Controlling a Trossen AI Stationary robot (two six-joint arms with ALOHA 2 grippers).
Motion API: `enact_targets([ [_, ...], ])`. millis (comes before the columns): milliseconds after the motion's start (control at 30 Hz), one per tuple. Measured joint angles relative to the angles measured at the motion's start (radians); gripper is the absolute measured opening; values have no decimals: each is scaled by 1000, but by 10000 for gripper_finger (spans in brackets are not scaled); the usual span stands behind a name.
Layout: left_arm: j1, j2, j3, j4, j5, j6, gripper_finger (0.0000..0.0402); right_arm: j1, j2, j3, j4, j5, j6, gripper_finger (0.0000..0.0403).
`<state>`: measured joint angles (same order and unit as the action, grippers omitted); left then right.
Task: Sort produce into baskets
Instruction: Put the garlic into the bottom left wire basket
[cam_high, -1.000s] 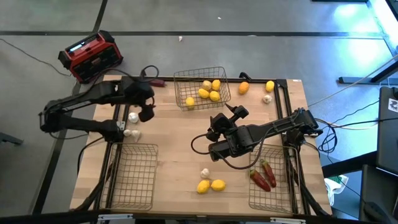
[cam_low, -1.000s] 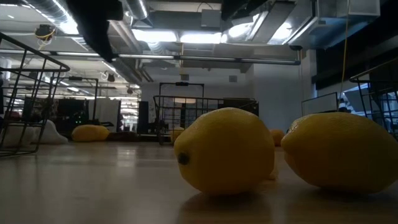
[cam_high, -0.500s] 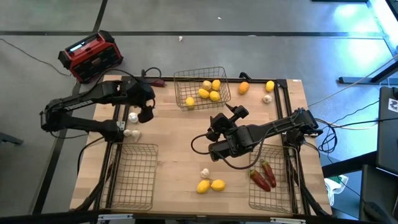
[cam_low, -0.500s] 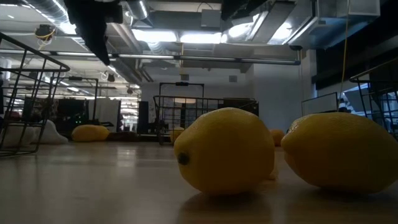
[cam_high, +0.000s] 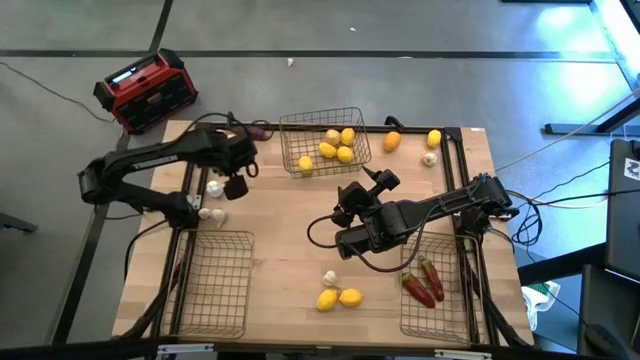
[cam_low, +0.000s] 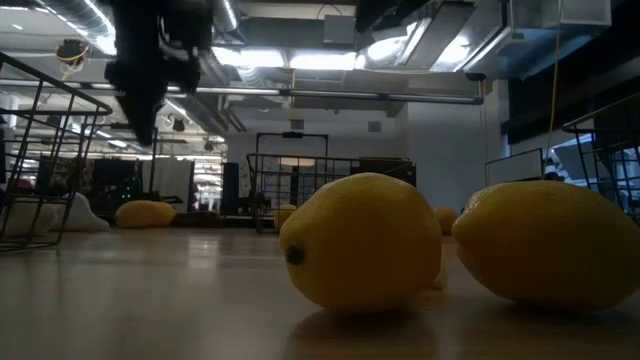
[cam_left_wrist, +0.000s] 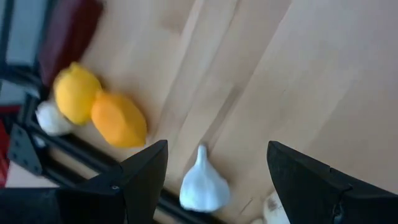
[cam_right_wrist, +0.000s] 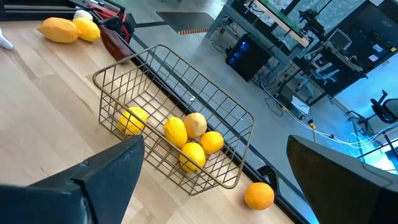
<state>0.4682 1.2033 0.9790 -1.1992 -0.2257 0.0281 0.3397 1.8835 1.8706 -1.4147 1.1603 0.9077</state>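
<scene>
Left gripper, fingers spread wide and empty, now lower than a second ago, above a garlic bulb at the desk's left edge. Right gripper unmoved mid-desk, spread wide, holding nothing. Far basket with yellow lemons; right basket with red chilies; left basket. Two lemons loose near the front edge. No readable writing anywhere.
</scene>
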Motion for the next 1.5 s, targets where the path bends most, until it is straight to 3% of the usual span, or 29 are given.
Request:
enact_targets([
  [233,51,40,-125,67,0,39,272,0,0,0,2,0,0,390],
  [633,115,107,-227,141,-14,54,272,0,0,0,26,0,0,390],
  [1500,193,352,-233,193,-61,50,272,0,0,0,26,0,0,390],
])
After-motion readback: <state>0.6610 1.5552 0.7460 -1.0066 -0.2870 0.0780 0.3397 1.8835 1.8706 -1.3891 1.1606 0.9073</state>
